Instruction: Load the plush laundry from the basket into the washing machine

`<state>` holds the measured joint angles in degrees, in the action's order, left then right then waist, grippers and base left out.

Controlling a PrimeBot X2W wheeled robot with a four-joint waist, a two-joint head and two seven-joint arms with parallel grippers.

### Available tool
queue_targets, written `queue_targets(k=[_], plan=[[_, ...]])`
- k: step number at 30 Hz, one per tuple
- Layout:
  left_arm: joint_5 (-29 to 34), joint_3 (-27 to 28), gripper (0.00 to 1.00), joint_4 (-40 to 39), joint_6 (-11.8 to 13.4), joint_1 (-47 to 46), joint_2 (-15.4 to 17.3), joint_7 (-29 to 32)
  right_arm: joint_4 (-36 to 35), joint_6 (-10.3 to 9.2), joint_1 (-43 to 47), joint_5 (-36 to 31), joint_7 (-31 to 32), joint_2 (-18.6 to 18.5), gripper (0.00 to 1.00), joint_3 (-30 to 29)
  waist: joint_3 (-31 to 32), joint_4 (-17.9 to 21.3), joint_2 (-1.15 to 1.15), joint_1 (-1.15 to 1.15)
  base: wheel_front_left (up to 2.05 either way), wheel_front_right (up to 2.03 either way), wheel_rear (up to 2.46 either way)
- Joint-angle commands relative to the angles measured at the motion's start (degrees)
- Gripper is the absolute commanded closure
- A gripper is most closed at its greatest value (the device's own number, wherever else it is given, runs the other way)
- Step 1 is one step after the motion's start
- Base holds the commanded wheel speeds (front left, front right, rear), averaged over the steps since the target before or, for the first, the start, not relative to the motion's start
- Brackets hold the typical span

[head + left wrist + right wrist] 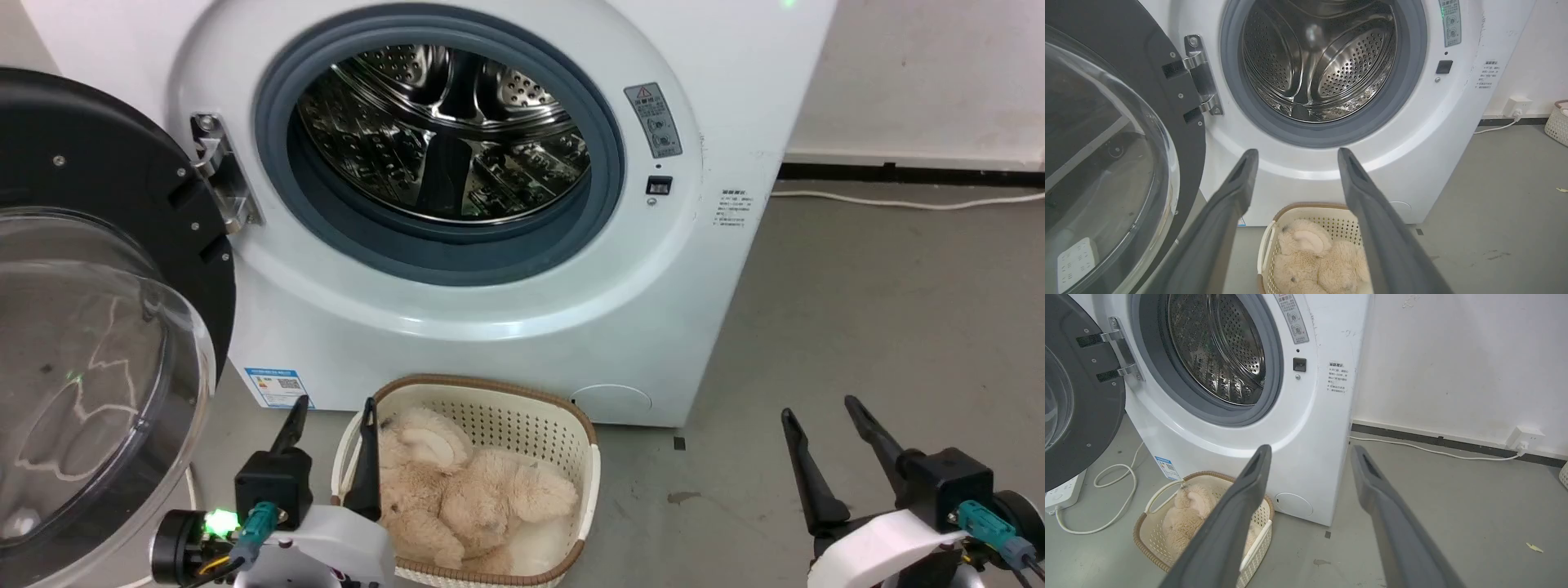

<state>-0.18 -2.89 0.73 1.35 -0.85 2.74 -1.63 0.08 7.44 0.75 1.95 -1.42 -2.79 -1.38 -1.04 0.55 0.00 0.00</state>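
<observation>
The washing machine stands with its door swung wide to the left. The steel drum shows inside the grey gasket. Right of the opening sits a grey warning sticker with a red triangle at its top. Below it a block of small print runs down the white front. The writing on both is too small to read. At the lower left corner of the front is a blue-and-white label with a QR code, and its words cannot be read either.

The teddy bear lies curled in the basket, which rests on the floor just in front of the machine, below the opening. The left gripper hangs at the basket's left side, fingers spread and holding nothing. One finger crosses the rim in the head view; whether it touches cannot be told. The right gripper hovers well to the right over the floor, also spread and holding nothing.

The right wrist view brings in a wall socket with a white cable running along the skirting toward the machine. It also shows a power strip with a looped cord beneath the door. The left wrist view shows the edge of a second basket, also perforated, by the wall at the far right.
</observation>
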Motion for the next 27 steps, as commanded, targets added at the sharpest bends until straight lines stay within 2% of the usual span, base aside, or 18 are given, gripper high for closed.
queue_targets(k=[1, 13, 27], plan=[[-0.22, -0.63, 0.00, 0.51, 0.32, -0.43, 0.03, -0.55, -0.45, 0.02, 0.19, 0.58, -0.76, -0.01, 0.00, -0.40, -0.48, 0.27, 0.00, 0.00, 0.00, 0.00, 0.00], [-2.18, -3.56, 0.00, 7.00, 1.24, -3.94, 0.04, -1.41, -1.33, 0.02, -0.97, 2.40, -2.20, -0.03, 0.00, -0.44, -5.09, 2.58, 0.00, 0.00, 0.00, 0.00, 0.00], [-3.78, -6.64, 0.00, 19.15, 0.63, -11.28, 0.56, -0.32, -1.69, 0.02, -2.98, 5.28, -3.87, -0.12, 0.00, 0.18, -11.31, 5.60, 0.00, 0.00, 0.00, 0.00, 0.00]])
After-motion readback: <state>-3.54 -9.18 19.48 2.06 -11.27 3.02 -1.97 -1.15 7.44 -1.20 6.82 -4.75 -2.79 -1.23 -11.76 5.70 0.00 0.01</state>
